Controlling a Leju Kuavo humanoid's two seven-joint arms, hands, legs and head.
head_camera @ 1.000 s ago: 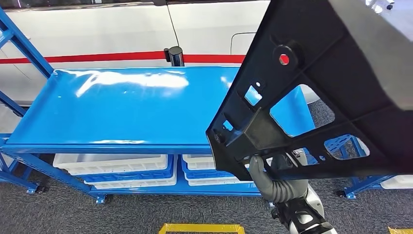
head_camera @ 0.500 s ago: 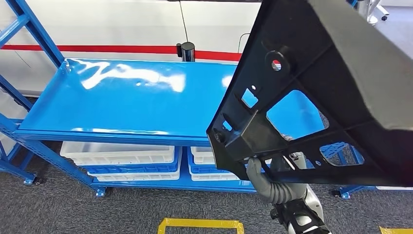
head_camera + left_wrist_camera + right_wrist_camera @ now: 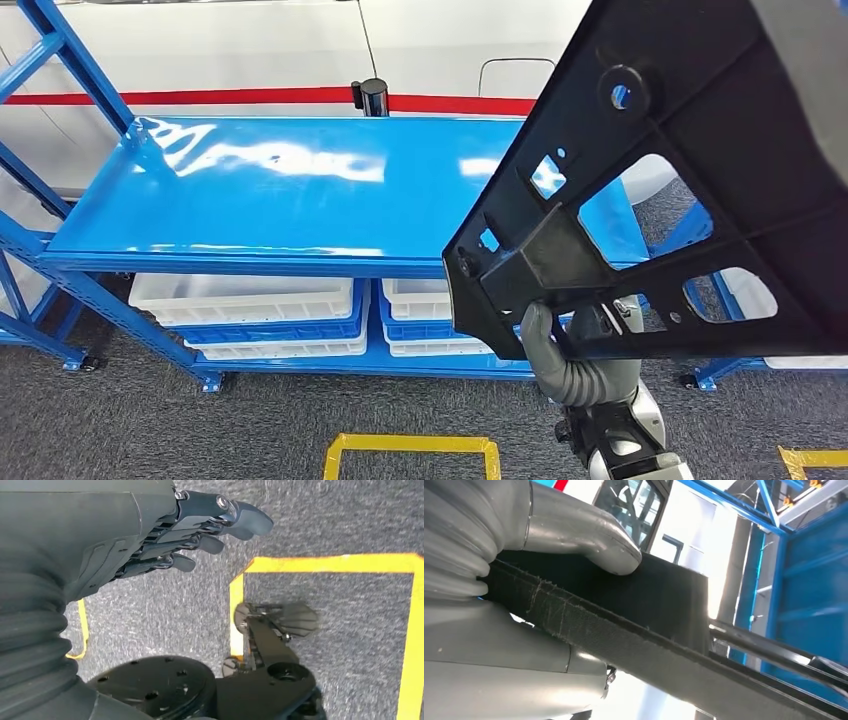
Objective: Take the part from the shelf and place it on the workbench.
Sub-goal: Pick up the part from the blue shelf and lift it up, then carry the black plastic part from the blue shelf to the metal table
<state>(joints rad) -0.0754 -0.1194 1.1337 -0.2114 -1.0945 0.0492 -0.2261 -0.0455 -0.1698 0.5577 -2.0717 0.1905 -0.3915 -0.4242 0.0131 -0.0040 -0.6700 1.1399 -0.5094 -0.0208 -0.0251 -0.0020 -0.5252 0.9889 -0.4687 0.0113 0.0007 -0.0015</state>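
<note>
A large black plastic part [image 3: 700, 190] with several cut-out windows fills the right side of the head view, held up in the air. My right hand [image 3: 570, 360] grips its lower edge from below. The right wrist view shows my thumb [image 3: 589, 540] pressed on the part's black edge [image 3: 634, 630], with the rest of the hand underneath. In front of me stands the blue workbench [image 3: 280, 200], its glossy top bare. My left hand [image 3: 190, 530] hangs over the grey carpet, fingers apart and holding nothing.
White bins [image 3: 250, 300] sit on the blue lower shelf under the benchtop. A blue upright frame [image 3: 60, 60] rises at the left. A black post [image 3: 374, 97] stands behind the bench, before a white wall with a red stripe. Yellow tape [image 3: 410, 445] marks the carpet.
The camera has shifted, so the bench sits slightly differently in the picture. The black part has stayed roughly in place, still held by my right hand.
</note>
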